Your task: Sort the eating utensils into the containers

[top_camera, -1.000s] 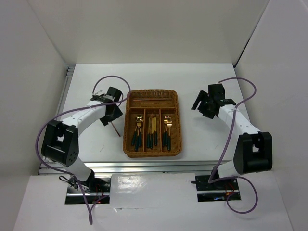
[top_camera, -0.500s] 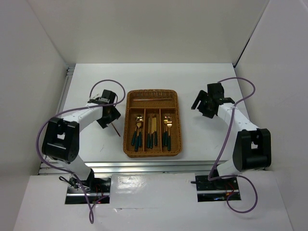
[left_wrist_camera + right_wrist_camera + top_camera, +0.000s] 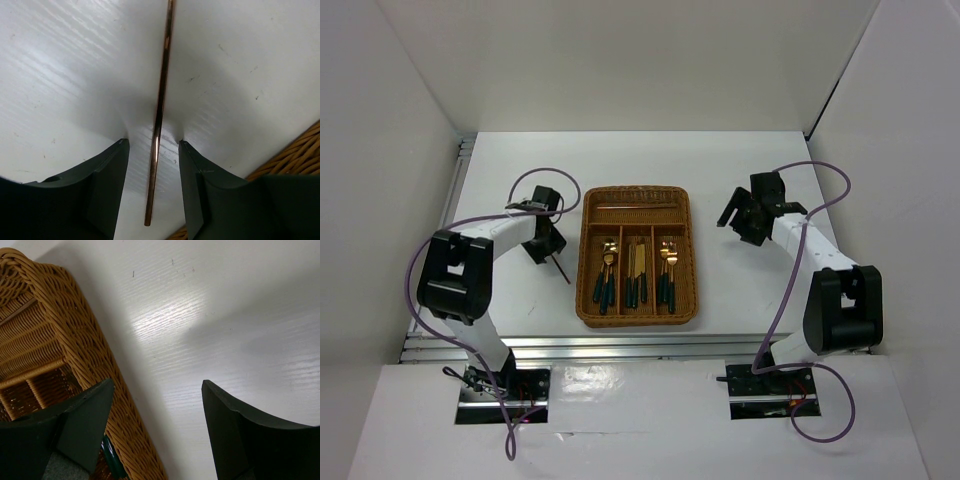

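A copper-brown chopstick (image 3: pixel 160 115) lies on the white table (image 3: pixel 520 290) just left of the wicker tray (image 3: pixel 583 270). My left gripper (image 3: pixel 153 142) is open and straddles the chopstick's near end, with a gap on each side. In the top view the left gripper (image 3: pixel 546 246) hangs over the chopstick (image 3: pixel 561 268). The tray's long slots hold spoons (image 3: pixel 607 270), knives (image 3: pixel 636 272) and forks (image 3: pixel 668 268). More chopsticks (image 3: pixel 638 207) lie in its crosswise slot. My right gripper (image 3: pixel 735 222) is open and empty over bare table right of the tray.
In the right wrist view the tray's woven wall (image 3: pixel 65 315) runs under my left fingertip, and a green handle (image 3: pixel 112 460) shows inside. Part of the tray's side rim shows in the left wrist view. White walls enclose the table on three sides.
The left arm's elbow has swung back and up while its gripper stayed over the chopstick. The right arm has barely shifted.
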You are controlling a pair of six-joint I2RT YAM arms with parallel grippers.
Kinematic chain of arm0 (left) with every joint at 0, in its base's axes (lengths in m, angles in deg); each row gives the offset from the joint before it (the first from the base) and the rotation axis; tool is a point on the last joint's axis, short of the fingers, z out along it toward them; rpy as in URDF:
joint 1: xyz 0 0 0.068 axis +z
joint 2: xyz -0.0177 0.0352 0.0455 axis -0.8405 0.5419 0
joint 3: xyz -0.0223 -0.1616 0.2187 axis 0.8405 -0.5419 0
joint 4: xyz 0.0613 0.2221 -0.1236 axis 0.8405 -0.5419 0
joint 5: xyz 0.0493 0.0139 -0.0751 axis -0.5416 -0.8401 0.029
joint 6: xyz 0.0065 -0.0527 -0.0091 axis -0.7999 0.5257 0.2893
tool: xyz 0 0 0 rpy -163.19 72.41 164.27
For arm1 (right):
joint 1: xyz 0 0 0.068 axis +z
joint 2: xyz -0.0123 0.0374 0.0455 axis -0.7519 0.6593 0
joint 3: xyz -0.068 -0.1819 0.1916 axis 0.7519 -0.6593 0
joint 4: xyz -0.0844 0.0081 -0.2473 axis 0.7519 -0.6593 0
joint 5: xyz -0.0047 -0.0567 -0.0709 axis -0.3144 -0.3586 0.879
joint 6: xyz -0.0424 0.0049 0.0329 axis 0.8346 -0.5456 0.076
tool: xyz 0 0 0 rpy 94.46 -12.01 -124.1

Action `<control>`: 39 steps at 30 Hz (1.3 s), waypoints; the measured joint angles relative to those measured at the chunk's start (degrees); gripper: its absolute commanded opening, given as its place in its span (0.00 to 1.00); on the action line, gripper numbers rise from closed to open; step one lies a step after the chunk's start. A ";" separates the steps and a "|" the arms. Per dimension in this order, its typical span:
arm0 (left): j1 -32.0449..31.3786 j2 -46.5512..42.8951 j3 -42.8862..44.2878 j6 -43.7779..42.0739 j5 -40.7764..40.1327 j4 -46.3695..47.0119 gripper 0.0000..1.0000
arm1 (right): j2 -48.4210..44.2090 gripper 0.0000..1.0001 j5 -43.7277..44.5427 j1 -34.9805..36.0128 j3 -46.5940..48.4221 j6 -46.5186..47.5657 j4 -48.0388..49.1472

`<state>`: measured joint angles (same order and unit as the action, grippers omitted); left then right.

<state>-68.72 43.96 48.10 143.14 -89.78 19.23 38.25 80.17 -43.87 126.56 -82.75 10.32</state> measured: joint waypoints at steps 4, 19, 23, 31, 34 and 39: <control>0.00 0.87 0.96 -1.01 0.00 0.17 0.51 | 0.00 0.79 0.04 0.00 0.09 -0.42 0.00; 0.48 3.78 4.44 -2.82 -0.04 -2.10 0.30 | 0.00 0.78 0.04 0.00 0.09 -1.73 -0.02; 0.52 3.80 4.46 -2.95 -0.04 -2.32 0.25 | 0.00 0.78 0.26 0.00 0.09 -2.05 -0.02; 0.52 3.76 4.44 -3.91 0.00 -2.34 0.17 | 0.00 0.78 0.48 0.00 0.09 -2.12 -0.02; 0.52 3.50 4.44 -3.87 0.02 -2.73 0.16 | 0.00 0.78 0.48 0.00 0.09 -2.14 -0.02; 0.52 1.70 4.44 -3.74 0.02 -5.25 0.16 | 0.00 0.78 0.48 0.00 0.09 -2.12 -0.02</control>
<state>-68.19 45.66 52.54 139.40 -89.75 13.98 38.25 80.65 -43.87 126.65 -84.87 10.30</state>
